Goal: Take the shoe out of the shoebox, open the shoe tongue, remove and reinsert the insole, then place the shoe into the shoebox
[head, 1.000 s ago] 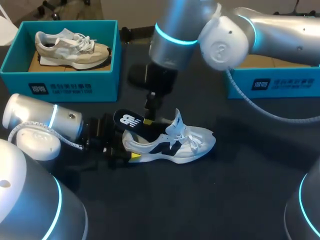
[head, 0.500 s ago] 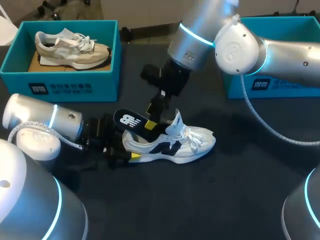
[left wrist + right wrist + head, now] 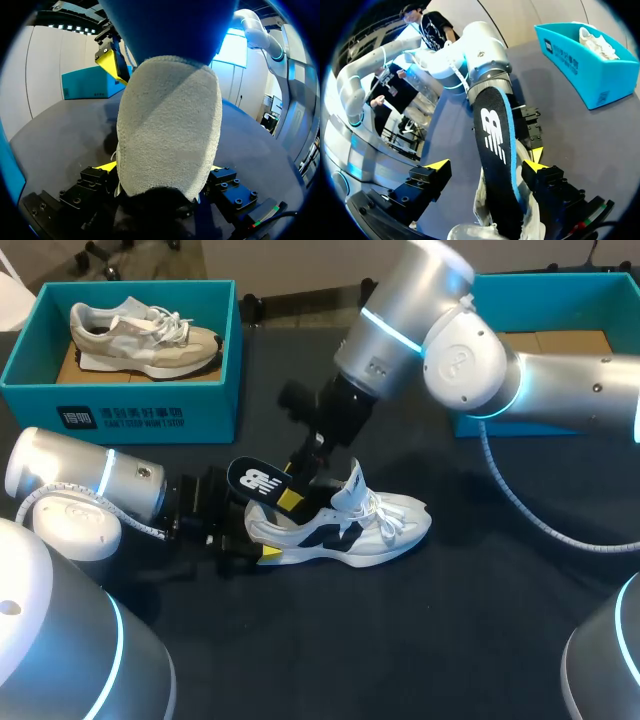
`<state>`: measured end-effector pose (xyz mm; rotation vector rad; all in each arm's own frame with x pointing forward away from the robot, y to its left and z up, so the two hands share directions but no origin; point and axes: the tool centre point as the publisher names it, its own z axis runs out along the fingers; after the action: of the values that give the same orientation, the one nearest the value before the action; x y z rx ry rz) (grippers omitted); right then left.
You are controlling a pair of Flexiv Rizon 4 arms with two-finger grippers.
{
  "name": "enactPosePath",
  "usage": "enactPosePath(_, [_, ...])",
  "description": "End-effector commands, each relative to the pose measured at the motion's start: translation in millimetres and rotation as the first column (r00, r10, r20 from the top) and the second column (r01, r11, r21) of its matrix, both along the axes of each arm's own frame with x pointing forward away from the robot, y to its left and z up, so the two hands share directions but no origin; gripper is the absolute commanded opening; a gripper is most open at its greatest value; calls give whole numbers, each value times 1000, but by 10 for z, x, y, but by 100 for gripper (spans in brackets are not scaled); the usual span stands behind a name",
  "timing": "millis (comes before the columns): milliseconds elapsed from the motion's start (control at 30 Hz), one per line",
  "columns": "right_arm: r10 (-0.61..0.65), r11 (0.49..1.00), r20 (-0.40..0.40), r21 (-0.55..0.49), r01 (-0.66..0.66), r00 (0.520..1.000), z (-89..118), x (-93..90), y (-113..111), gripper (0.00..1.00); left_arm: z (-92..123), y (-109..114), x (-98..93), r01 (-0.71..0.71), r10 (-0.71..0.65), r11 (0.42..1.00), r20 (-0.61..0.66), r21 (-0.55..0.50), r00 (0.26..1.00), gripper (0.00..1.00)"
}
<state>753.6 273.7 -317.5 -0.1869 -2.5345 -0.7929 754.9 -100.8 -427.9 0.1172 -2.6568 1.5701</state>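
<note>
Left gripper [image 3: 161,169]: low at the table, jaws drawn in on the heel of the white sneaker with navy side panels [image 3: 345,528], one yellow tip on each side.
Sneaker: upright on its sole on the dark table [image 3: 450,640], toe toward my right; white tongue [image 3: 352,485] pulled up, white laces over the forefoot.
Insole: black foam insole with blue edge and white logo [image 3: 495,135], front end down in the shoe, heel end rising out over the collar.
Right gripper [image 3: 486,165]: above the shoe opening, jaws wide, insole between them, nearer one finger.
Far left: open teal cardboard shoebox [image 3: 120,405] holding a beige suede sneaker [image 3: 145,335].
Far right: second teal box [image 3: 560,295], partly behind my right arm.
</note>
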Motion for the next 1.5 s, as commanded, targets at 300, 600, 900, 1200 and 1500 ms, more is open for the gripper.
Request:
enactPosePath(300, [-17,1000,-9,14,17,1000,-91,-49,79,64,-40,-29,17,-1,1,1000,-1,4,1000,0])
enactPosePath(600, [-19,999,-7,28,19,1000,-81,-22,98,40,-40,-29,17,-1,1,1000,-1,4,1000,0])
enactPosePath(900, [-25,998,-2,51,25,1000,-33,0,145,0,-40,-29,17,-1,1,1000,-1,4,1000,0])
enactPosePath(1200, [-65,984,51,170,55,997,233,126,306,0,-40,-29,17,-1,1,1000,-1,4,1000,0])
enactPosePath(1500, [-147,938,134,333,95,980,602,325,547,0,-40,-29,17,-1,1,1000,-1,4,1000,0])
